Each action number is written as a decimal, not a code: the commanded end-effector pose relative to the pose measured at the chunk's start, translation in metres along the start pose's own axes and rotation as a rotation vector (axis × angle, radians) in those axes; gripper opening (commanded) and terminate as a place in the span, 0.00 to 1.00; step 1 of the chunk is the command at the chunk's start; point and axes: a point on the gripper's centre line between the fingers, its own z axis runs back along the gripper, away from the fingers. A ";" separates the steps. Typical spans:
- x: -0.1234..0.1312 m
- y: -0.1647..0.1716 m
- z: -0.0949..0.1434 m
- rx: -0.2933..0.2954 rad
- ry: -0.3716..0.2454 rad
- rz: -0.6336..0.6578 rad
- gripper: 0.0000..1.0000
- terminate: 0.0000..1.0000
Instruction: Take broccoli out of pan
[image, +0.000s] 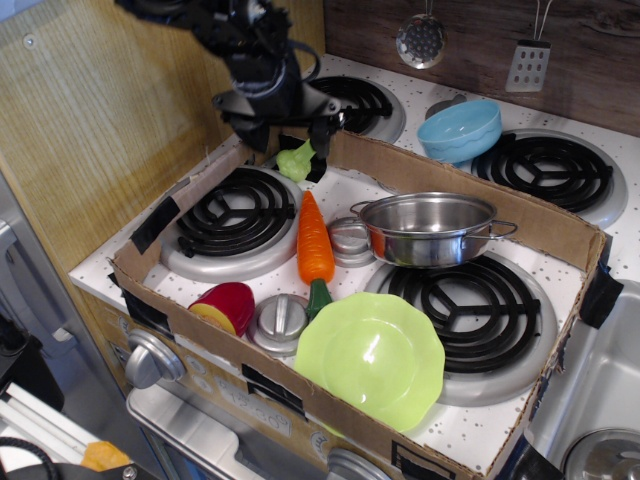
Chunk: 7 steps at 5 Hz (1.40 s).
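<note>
The pale-green broccoli (296, 161) lies at the back left corner of the cardboard box, against its back wall, behind the front left burner. My gripper (286, 148) hangs just above it, jaws spread, with the broccoli low between the fingertips and close to the right finger (319, 165). The shiny steel pan (432, 246) stands well to the right, between the burners, and nothing shows inside it.
A cardboard box rim (470, 195) fences in the stove top. An orange carrot (313, 240), a lime-green plate (371, 358), a red-and-yellow toy (225, 305) and two stove knobs lie inside. A light-blue bowl (460, 130) sits behind the box. A wooden panel (100, 120) stands at left.
</note>
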 end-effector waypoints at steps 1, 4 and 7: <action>0.037 0.002 0.050 0.085 -0.051 -0.053 1.00 0.00; 0.034 -0.003 0.069 0.006 -0.120 -0.142 1.00 0.00; 0.034 -0.003 0.069 0.006 -0.120 -0.142 1.00 0.00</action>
